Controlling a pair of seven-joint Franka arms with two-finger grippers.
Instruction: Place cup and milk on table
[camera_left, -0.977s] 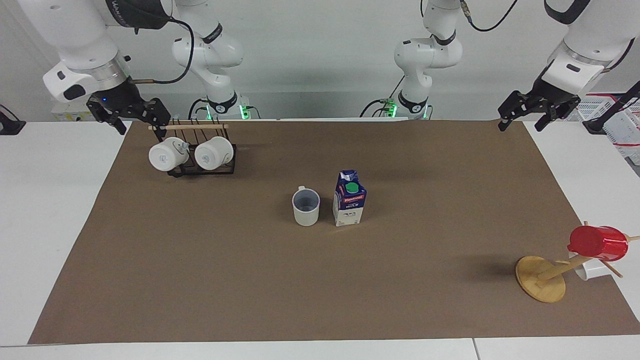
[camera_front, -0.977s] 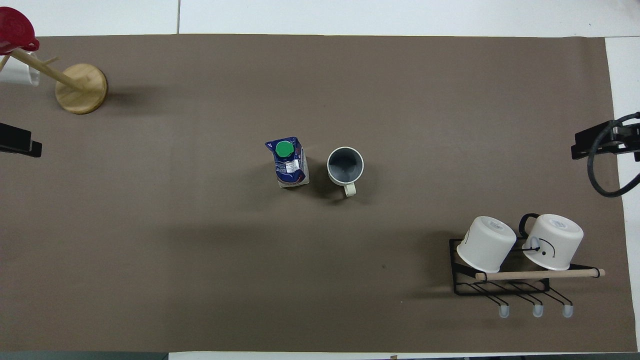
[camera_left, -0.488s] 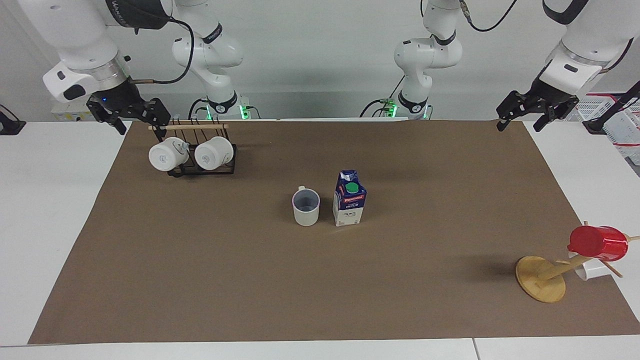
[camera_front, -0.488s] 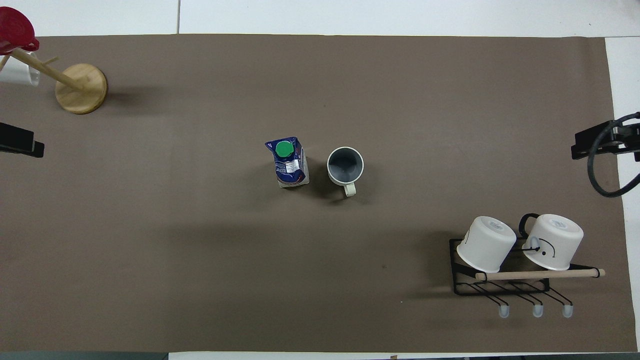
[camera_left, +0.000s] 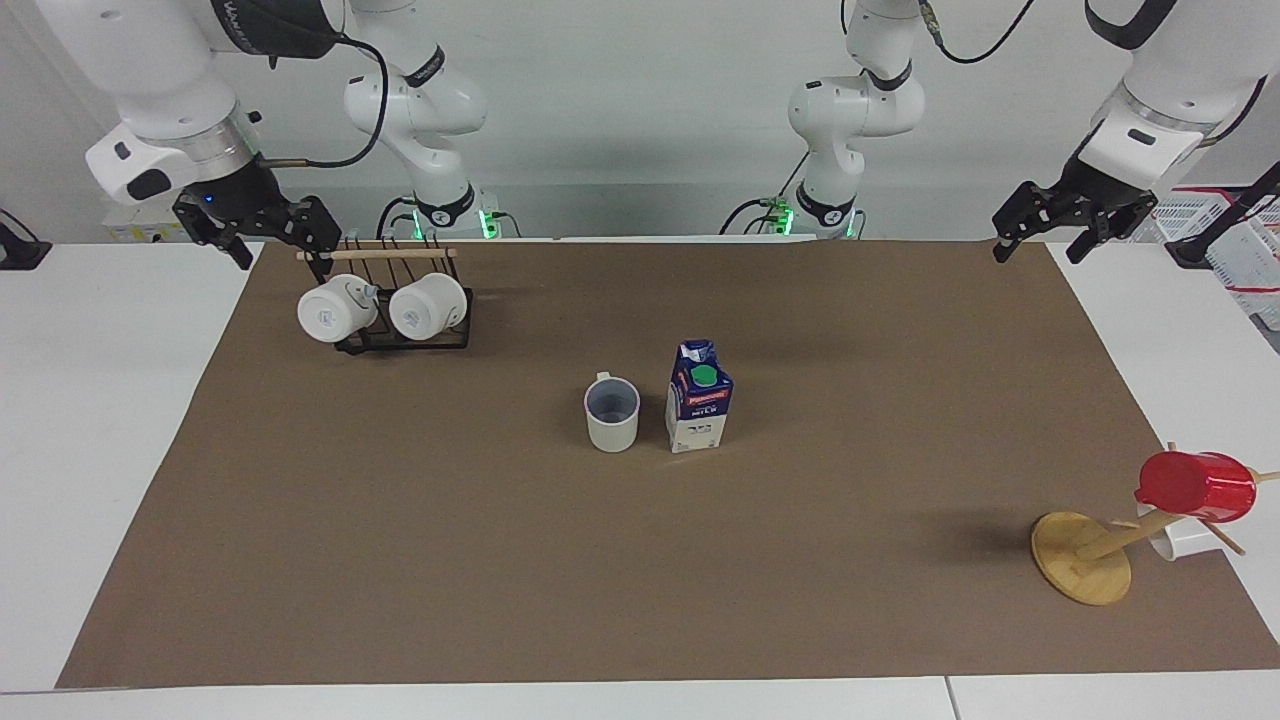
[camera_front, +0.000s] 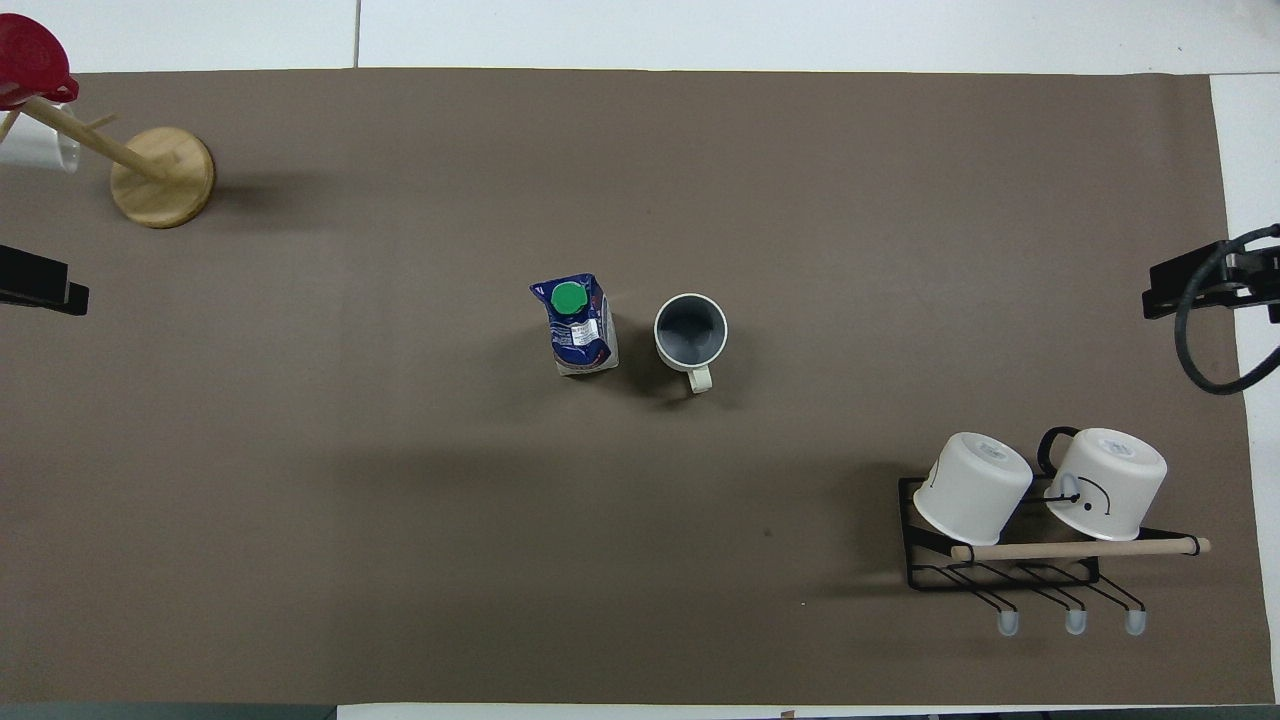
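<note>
The cream-white cup (camera_left: 612, 415) stands upright on the brown sheet of the table (camera_left: 880, 420), near its middle, with its handle toward the robots. The milk carton (camera_left: 699, 400) stands upright beside it, toward the left arm's end, with a small gap between them. Both also show in the overhead view, cup (camera_front: 690, 330) and milk (camera_front: 578, 325). My right gripper (camera_left: 283, 266) is open and empty, in the air by the wire rack at the right arm's end. My left gripper (camera_left: 1037, 254) is open and empty over the sheet's corner at the left arm's end.
A black wire rack (camera_left: 405, 340) with a wooden rail holds two white mugs, nearer to the robots than the cup, at the right arm's end. A wooden mug tree (camera_left: 1082, 558) with a red cup (camera_left: 1197, 486) and a white mug stands farther out at the left arm's end.
The left gripper has shifted very slightly. The cup, the milk and the right gripper have not moved.
</note>
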